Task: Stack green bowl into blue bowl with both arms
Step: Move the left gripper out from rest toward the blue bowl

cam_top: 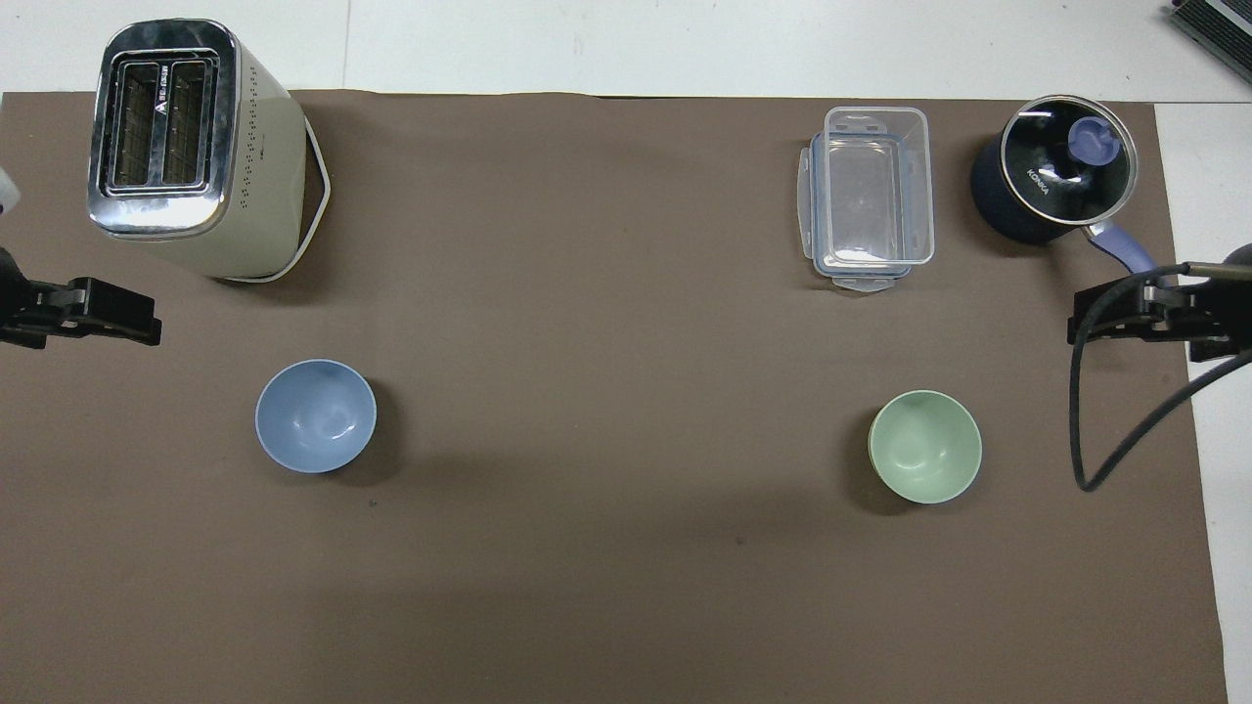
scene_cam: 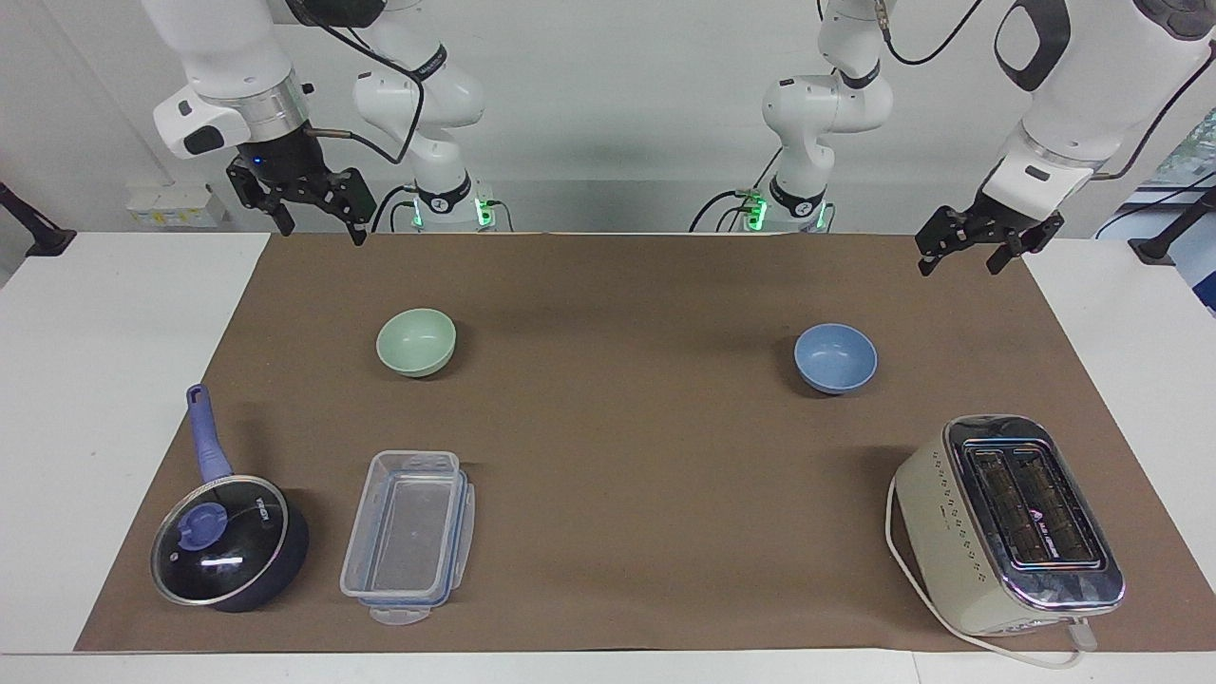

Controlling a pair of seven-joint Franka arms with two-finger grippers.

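A brown mat (scene_cam: 627, 446) is spread over a white table (scene_cam: 104, 380), with a pale wall at the robots' end. Nearest the robots, both grippers are raised in the air with nothing held: the right gripper (scene_cam: 318, 211) over the mat's edge at its own end, the left gripper (scene_cam: 988, 245) over the mat's side at its end, the jaws of each parted wide. A little farther out, the green bowl (scene_cam: 416, 342) is seen upright at the right arm's end and the blue bowl (scene_cam: 835, 357) upright at the left arm's end, well apart and at about the same depth. Each bowl lies below and apart from its gripper; neither is touched. The step in hand is judged to be the first reach for the green bowl: one finger is best lowered inside the rim and one outside, so the thin wall is pinched without tipping. Farthest out stand a lidded saucepan (scene_cam: 228, 551), a clear container (scene_cam: 410, 534) and a toaster (scene_cam: 1012, 527), which are best left undisturbed.
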